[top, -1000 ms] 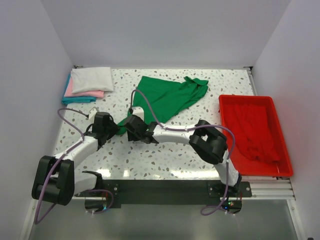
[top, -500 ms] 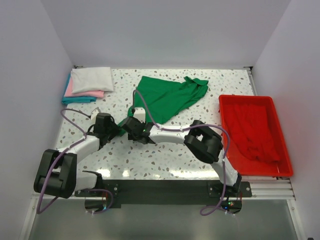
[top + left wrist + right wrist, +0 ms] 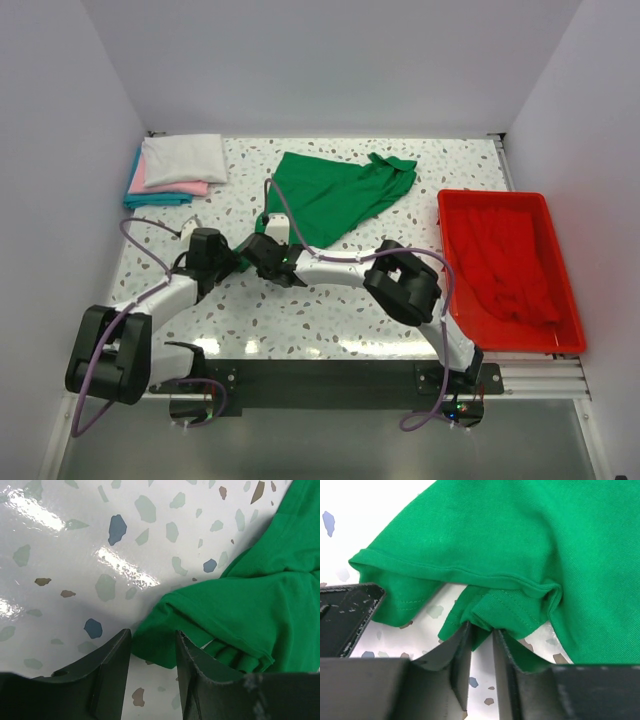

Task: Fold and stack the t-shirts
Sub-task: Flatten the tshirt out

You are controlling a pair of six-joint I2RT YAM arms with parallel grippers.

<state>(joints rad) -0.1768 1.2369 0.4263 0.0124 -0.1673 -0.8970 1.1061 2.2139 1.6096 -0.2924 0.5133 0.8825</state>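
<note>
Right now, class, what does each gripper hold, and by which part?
The right gripper pinches the green t-shirt by a fold at its hem. A hem corner lies between the jaws of the left gripper; clamped or not, cannot tell.

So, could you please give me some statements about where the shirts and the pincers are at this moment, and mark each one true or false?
1. The green t-shirt lies inside the red tray. False: it lies on the table, left of the tray.
2. The right pincer is shut on a fold of the green t-shirt. True.
3. The white t-shirt is on top of the folded stack. True.
4. The red tray holds nothing. False: red cloth lies in it.
5. An edge of the green t-shirt lies between the fingers of the left pincer. True.
</note>
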